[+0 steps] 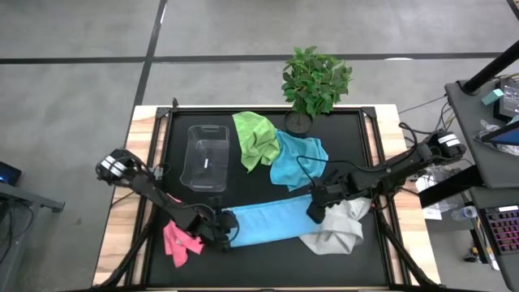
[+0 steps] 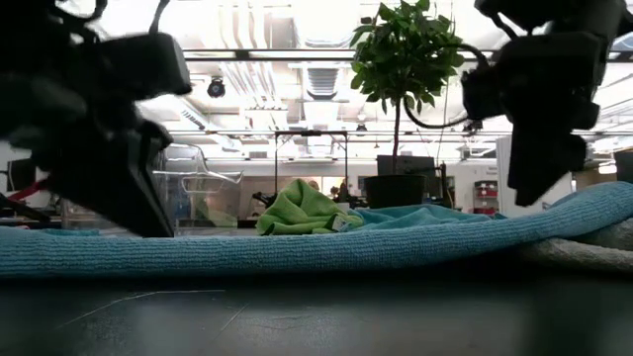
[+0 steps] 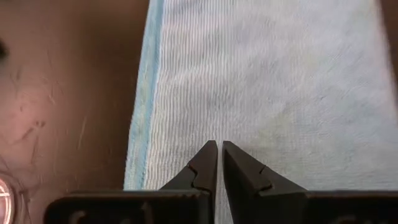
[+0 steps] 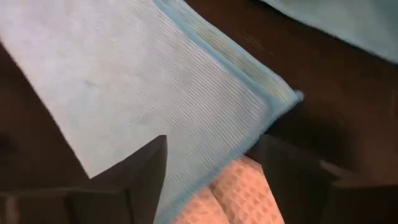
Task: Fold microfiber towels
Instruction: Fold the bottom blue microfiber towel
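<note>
While the clear bin (image 1: pixel 207 158) sits empty on the surface (image 1: pixel 259 259), the folded blue towel (image 1: pixel 268 223) lies flat up front in the high view. In the left wrist view, the left end effector (image 3: pixel 219 149) is pressed together over it. In the right wrist view, the right end effector (image 4: pixel 211 152) is spread above its corner.

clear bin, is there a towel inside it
No, in the high view the clear bin is empty; the lime green towel lies beside it.
</note>
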You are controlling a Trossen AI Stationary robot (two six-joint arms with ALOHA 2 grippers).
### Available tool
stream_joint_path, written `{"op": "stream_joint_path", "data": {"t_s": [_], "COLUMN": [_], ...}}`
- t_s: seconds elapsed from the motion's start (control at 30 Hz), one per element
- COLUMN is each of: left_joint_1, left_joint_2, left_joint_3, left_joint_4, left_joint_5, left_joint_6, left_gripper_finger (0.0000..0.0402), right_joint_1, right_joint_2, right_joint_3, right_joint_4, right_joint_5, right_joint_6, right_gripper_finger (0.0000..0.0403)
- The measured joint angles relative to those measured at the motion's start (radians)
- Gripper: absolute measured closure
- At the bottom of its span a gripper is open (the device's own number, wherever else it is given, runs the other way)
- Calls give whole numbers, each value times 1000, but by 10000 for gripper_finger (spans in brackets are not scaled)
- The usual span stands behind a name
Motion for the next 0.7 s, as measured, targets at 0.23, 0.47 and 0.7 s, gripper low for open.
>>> {"op": "stream_joint_path", "data": {"t_s": [0.23, 0.47, 0.7], "left_joint_1": [9, 25, 35], "left_joint_2": [26, 12, 10], "left_joint_3": [5, 4, 3], "left_joint_4": [-14, -103, -105], "left_joint_5": [3, -6, 2], "left_joint_6": [-33, -104, -106], "left_gripper_finger": [391, 391, 391], "right_joint_1": [-3, -16, -35], "right_joint_2": [-33, -29, -9], "right_joint_3": [-99, -178, -200], "right_joint_4": [37, 225, 333], "right_joint_5": [-8, -8, -12], "right_joint_6": [84, 103, 100], "right_gripper_finger": [126, 122, 122]}}
